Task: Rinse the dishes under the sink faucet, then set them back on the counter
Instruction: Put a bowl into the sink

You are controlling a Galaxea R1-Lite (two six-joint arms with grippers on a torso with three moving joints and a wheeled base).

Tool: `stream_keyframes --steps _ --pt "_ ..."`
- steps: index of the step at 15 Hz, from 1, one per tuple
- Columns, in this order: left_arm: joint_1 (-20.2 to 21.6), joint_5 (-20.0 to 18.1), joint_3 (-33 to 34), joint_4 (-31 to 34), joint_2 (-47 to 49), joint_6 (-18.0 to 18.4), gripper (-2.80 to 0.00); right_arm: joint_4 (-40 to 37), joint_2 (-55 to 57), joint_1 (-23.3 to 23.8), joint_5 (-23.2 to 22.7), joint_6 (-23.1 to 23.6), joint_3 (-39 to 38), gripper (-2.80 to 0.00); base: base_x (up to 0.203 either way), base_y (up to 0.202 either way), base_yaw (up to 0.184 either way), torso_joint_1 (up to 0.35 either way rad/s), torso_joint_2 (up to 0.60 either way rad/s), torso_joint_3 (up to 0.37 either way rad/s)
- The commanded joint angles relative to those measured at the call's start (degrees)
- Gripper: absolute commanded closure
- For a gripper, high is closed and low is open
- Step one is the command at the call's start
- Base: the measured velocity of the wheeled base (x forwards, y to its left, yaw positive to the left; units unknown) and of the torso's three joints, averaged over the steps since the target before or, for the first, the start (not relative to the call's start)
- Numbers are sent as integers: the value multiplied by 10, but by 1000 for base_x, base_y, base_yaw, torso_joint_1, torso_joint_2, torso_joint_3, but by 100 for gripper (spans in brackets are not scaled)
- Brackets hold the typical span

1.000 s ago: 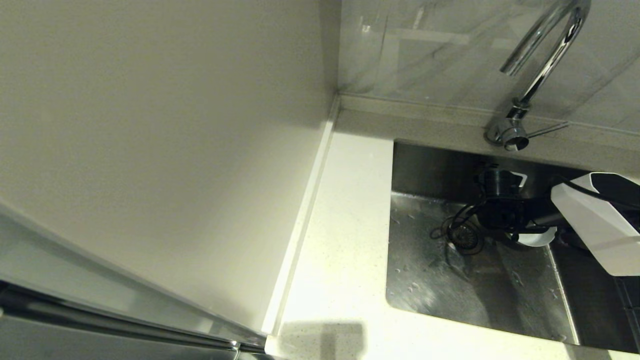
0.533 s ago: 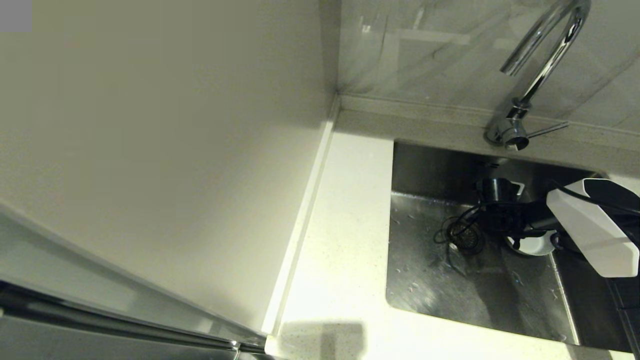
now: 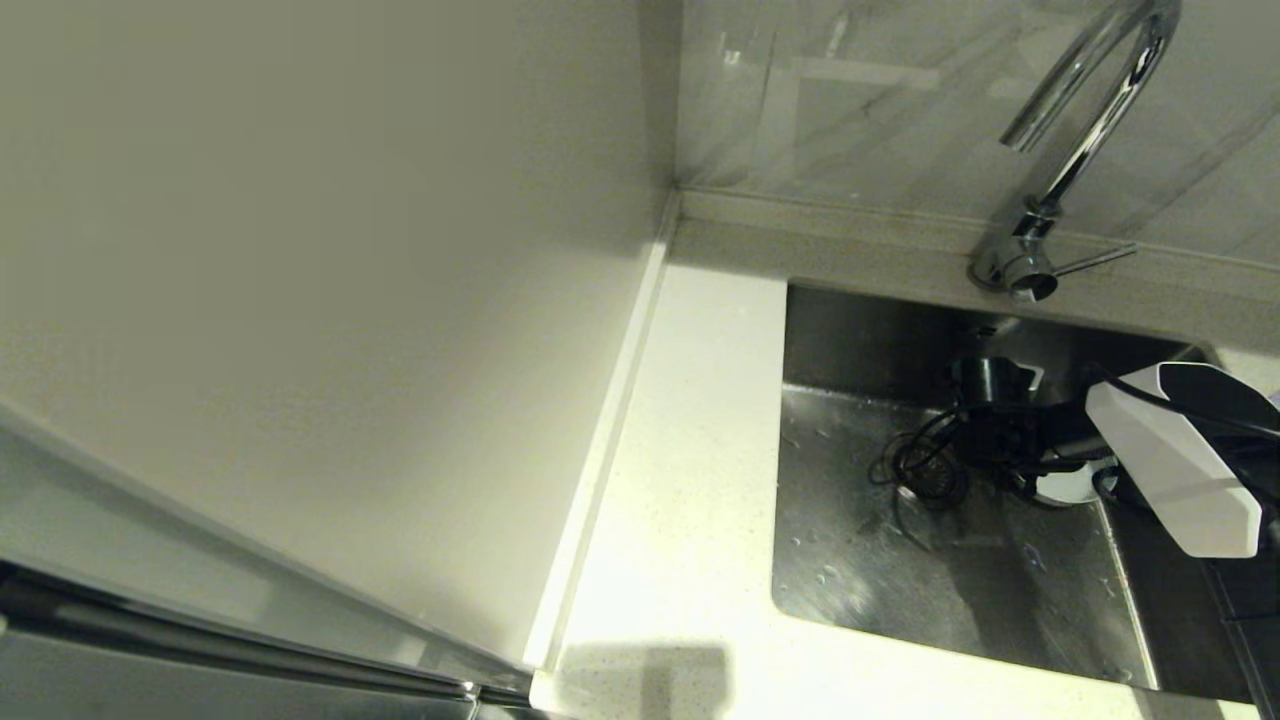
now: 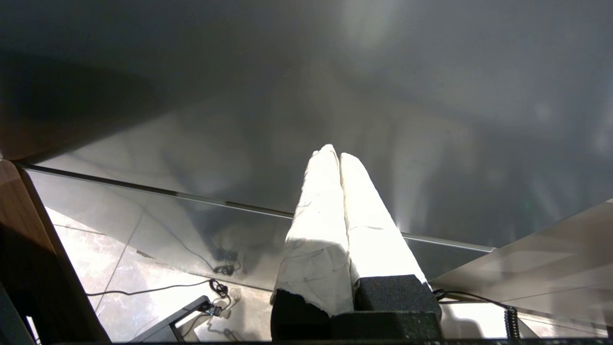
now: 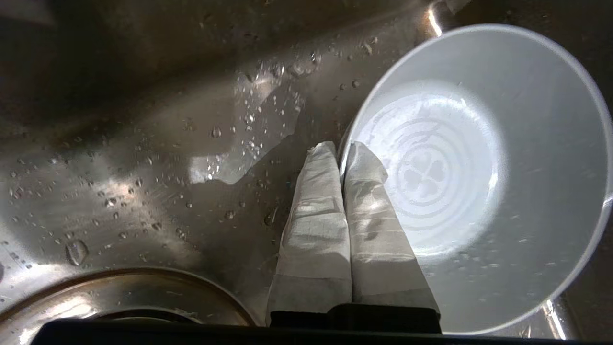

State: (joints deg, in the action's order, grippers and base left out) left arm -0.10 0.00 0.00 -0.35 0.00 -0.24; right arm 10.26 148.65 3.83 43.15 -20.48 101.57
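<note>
A small pale blue-white bowl [image 5: 479, 172] is down in the stainless steel sink [image 3: 900, 570], right of the drain strainer [image 3: 930, 478]. My right gripper [image 5: 341, 151] is shut on the bowl's rim, one finger inside and one outside. From the head, only a sliver of the bowl [image 3: 1068, 487] shows under the black wrist and white arm cover. The chrome faucet [image 3: 1085, 130] rises behind the sink, with its spout over the basin and no water running. My left gripper [image 4: 335, 153] is shut on nothing, parked away from the sink.
White speckled counter [image 3: 690, 480] runs along the sink's left and front. A cream wall panel [image 3: 330, 300] stands close on the left. The basin floor [image 5: 191, 143] is wet with droplets. The faucet's thin lever [image 3: 1095, 260] points right.
My right arm has sunk a little and drifted left inside the sink, carrying the bowl with it. Its grip has stayed shut.
</note>
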Motion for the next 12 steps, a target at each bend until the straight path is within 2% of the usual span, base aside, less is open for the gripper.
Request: stream_keyframes --steps 1,7,8,12 --pt "0 0 2 0 0 0 0 -1 1 0 2 -3 5 0 0 0 0 0 0 0" --pt "0 0 2 0 0 0 0 -7 -19 0 3 0 6 0 0 0 0 0 0 0" --pt "0 0 2 0 0 0 0 -14 -20 -1 2 0 7 -280 0 0 0 0 0 0" --pt "0 0 2 0 0 0 0 -18 -23 -2 1 -4 6 -280 0 0 0 0 0 0"
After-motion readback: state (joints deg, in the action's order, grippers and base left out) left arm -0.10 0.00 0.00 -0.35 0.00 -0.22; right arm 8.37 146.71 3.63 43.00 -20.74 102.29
